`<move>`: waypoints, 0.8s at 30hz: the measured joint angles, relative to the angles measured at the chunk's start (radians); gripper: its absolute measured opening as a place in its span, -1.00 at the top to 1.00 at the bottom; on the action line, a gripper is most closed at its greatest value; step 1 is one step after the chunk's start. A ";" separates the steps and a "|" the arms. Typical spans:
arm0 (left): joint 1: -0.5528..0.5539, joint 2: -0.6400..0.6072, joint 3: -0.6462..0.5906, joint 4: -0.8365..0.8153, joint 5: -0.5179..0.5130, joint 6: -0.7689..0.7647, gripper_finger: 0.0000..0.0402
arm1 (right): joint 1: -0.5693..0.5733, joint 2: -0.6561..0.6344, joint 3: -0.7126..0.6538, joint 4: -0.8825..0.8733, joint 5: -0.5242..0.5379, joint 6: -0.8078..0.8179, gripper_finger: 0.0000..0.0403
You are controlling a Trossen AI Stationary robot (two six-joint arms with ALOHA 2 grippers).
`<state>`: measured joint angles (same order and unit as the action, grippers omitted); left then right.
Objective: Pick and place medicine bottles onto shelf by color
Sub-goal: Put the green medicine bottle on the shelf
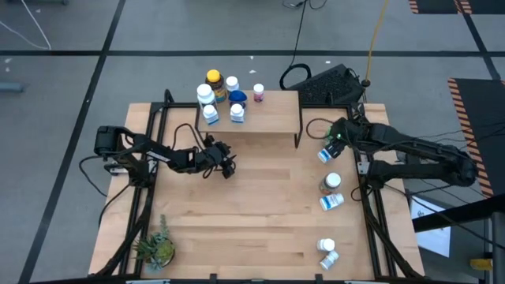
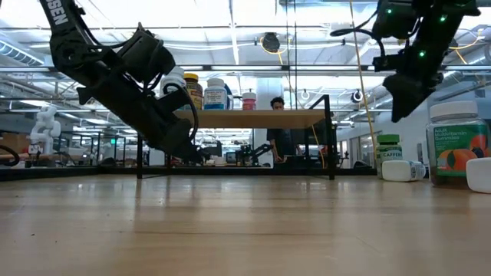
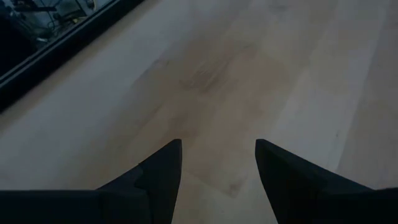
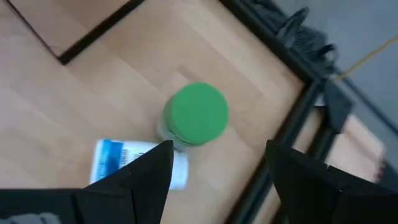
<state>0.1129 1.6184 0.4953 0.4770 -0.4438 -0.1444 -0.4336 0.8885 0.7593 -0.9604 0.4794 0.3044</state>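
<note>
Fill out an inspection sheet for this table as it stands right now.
Surface: light wooden tabletop, bare in the middle.
Job's things: small light-wood shelf on black legs carries a cluster of bottles, among them an amber yellow-capped bottle and a blue bottle. A green-capped bottle stands beside a white blue-labelled bottle lying on its side. More white bottles sit near the table's right edge.
Clutter: small green potted plant at one corner.
Grippers: left gripper open above bare wood; right gripper open above the green-capped bottle.
Cables: yellow cable hanging behind the table, black cable on the floor.
Surroundings: a person beyond the shelf.
</note>
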 joint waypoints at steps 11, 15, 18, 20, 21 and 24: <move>0.000 0.000 0.000 -0.003 0.000 0.000 -0.03 | -0.171 0.041 0.000 0.097 -0.172 -0.054 -0.25; 0.000 0.000 0.000 -0.002 0.000 0.027 -0.03 | -0.223 0.099 0.001 0.202 -0.277 -0.176 -0.25; 0.000 0.000 0.000 -0.002 0.000 0.029 -0.03 | -0.266 0.164 0.002 0.183 -0.321 -0.187 -0.25; 0.000 0.000 0.000 -0.002 0.000 0.026 -0.03 | -0.284 0.198 0.007 0.171 -0.304 -0.190 -0.25; 0.000 0.000 0.000 -0.002 0.000 0.026 -0.03 | -0.292 0.211 0.007 0.170 -0.300 -0.191 -0.25; 0.000 0.000 0.000 -0.002 0.000 0.026 -0.03 | -0.301 0.244 0.001 0.185 -0.341 -0.203 -0.25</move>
<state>0.1127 1.6184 0.4954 0.4751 -0.4435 -0.1184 -0.7345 1.1323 0.7599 -0.7754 0.1387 0.1015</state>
